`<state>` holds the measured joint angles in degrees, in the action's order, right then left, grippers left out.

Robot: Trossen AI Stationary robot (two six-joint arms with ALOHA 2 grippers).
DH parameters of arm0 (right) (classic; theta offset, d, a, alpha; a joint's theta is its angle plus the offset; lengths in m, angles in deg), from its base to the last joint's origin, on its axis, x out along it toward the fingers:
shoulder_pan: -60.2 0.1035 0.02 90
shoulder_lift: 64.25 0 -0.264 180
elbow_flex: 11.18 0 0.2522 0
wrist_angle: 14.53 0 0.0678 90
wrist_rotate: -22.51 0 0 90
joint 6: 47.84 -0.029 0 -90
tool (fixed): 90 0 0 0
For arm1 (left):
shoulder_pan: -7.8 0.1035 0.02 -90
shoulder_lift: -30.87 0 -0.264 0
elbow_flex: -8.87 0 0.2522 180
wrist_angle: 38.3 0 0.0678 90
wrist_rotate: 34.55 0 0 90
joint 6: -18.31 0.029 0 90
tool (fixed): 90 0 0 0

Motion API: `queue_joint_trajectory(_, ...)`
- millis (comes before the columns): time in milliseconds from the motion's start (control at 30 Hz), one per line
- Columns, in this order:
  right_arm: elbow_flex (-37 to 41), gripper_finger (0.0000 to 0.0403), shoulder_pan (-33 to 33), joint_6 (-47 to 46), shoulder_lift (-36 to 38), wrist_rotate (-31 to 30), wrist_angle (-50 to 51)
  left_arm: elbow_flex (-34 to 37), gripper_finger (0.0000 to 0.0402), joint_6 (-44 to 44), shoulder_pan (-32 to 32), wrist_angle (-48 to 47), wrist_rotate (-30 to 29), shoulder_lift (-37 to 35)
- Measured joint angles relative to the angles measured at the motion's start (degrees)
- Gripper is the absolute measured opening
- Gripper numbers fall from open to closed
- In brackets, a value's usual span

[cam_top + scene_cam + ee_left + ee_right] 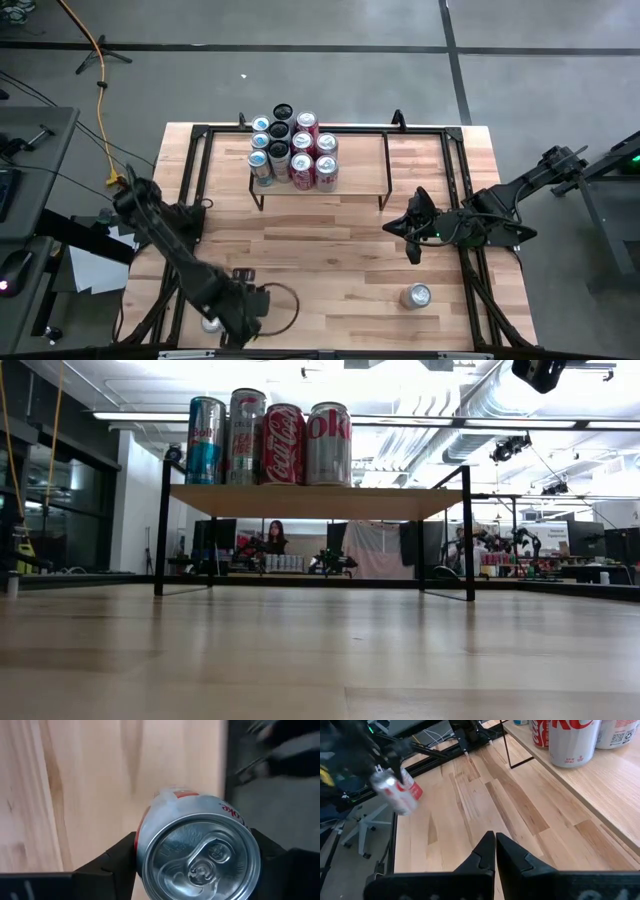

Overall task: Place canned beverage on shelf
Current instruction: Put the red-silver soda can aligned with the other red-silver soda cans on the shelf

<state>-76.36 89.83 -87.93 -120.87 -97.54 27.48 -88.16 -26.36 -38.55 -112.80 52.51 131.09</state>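
Note:
A silver-and-red can [197,860] sits between the fingers of my left gripper [215,318] at the table's near left corner; the right wrist view shows the same can [400,790] tilted under that gripper. The shelf [350,165] stands at the table's far middle on black rod legs. Several cans [290,150] stand on its left end, also visible in the low view [270,445]. Another silver can [416,296] stands upright on the tabletop at the near right. My right gripper [415,245] hangs shut above the table, right of centre, holding nothing. My left gripper pinches the can's round wall [142,845] just below its top rim, one finger [120,857] on each side. The fingers come from above, pointing steeply down. The can's top with the pull tab faces up and the can is tilted. Whether its base is on the table I cannot tell.
Black frame rails [190,200] run along the table's left and right sides. Bare wood [320,260] lies between the shelf and the near edge. The shelf's right third [360,150] carries nothing.

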Motion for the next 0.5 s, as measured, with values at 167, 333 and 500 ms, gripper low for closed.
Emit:
queue_joint_trajectory(167, 0.0, 0.0, 0.0, 0.02, 0.0, -1.06, 0.0, -7.99, 0.0202, 7.48, 6.44, -0.05, -0.37, -5.54)
queue_joint_trajectory(333, 0.0, 0.0, -0.02, 0.04, 0.0, -2.95, -0.1, -22.79, 0.0202, 17.92, 16.07, -3.21, -4.12, -7.67)
queue_joint_trajectory(500, 0.0, 0.0, -0.02, 1.32, 0.02, -4.83, -3.05, -38.08, 0.0202, 31.5, 26.48, -7.02, -12.46, -4.75)
